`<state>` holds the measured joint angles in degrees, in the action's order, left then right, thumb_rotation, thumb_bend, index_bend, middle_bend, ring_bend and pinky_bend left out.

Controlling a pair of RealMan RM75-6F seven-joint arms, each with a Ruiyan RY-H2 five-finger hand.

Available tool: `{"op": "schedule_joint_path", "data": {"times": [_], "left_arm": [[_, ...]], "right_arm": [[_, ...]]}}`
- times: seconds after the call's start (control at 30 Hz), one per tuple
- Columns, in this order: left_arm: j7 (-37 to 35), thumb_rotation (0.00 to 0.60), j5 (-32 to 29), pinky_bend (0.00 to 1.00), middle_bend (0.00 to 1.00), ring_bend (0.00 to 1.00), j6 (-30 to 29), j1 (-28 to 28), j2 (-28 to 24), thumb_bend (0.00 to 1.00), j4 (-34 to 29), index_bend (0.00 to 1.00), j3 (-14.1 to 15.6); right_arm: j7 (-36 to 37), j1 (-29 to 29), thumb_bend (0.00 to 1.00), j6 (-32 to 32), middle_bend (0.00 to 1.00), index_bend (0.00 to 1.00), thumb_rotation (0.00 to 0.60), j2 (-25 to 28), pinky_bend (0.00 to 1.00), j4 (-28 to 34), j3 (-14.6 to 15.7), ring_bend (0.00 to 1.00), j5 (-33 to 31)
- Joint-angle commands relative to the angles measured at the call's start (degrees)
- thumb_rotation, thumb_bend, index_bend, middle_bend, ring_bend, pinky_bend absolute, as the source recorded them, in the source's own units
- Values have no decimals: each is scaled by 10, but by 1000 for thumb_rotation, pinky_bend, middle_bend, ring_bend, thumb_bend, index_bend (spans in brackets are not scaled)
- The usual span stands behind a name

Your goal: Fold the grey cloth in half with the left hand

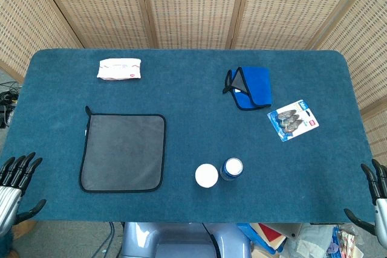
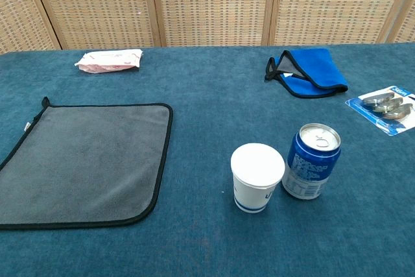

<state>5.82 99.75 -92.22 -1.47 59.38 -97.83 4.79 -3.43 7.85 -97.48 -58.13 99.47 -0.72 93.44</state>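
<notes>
The grey cloth (image 1: 123,151) (image 2: 84,160) with black trim lies spread flat on the left part of the blue table (image 1: 193,95). My left hand (image 1: 14,180) hovers off the table's front left corner, fingers spread, holding nothing, well left of the cloth. My right hand (image 1: 376,193) sits at the front right corner, fingers apart and empty. Neither hand shows in the chest view.
A white cup (image 1: 206,176) (image 2: 257,176) and a blue can (image 1: 231,168) (image 2: 312,161) stand right of the cloth. A folded blue cloth (image 1: 249,87), a blister pack (image 1: 293,119) and a pink-white packet (image 1: 119,69) lie farther back.
</notes>
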Motion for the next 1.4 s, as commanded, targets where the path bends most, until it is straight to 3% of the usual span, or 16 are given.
{"op": "schedule_joint_path", "data": {"times": [0.03,0.27,0.4,0.57,0.73,0.97,1.23,1.4], "left_arm": [[0,600,1,0,0,0,0,0,1,243,1,0,0],[6,600,2,0,0,0,11,9,5,248,3,0,-4],[-12,600,20,0,0,0,42,61,21,259,20,0,-36],[33,600,31,0,0,0,160,164,38,259,38,0,-75],[47,600,61,0,0,0,255,248,67,259,73,9,-84],[63,600,77,0,0,0,359,345,121,260,125,228,-96],[130,600,19,0,0,0,501,449,194,293,163,281,-135],[146,600,-15,0,0,0,550,491,239,312,199,303,-140]], "right_arm": [[2,0,0,-1,0,5,600,0,0,0,-1,0,0],[5,0,0,-4,0,5,600,-1,0,-2,-4,0,-2],[8,-4,0,0,0,4,600,0,0,2,-12,0,-15],[-1,-11,0,16,0,5,600,0,0,5,-24,0,-47],[-3,-15,0,24,0,5,600,1,0,8,-36,0,-74],[-7,-20,0,34,0,5,600,0,0,5,-46,0,-102],[1,-29,0,63,0,5,600,2,0,-4,-65,0,-157],[5,-31,0,71,0,5,600,4,0,-6,-72,0,-178]]}}
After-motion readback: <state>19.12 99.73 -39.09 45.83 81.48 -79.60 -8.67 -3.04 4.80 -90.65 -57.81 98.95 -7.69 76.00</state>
